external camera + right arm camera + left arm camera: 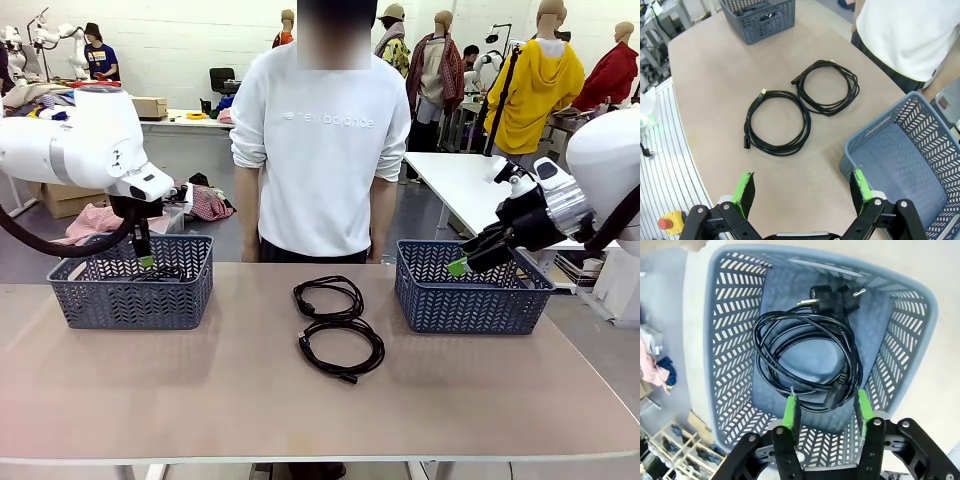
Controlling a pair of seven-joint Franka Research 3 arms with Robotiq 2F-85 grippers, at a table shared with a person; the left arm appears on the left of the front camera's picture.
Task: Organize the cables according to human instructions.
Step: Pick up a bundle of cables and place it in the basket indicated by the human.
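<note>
— L side, what've we got?
— We see the left gripper spread wide, holding nothing, over the left basket. Two coiled power cords lie on the basket floor, just below the pads.
— And R?
— The right gripper is wide open too, empty, above the table beside the right basket. Two more cords lie mid-table, just beside each other: near coil, and far coil toward the person.
</note>
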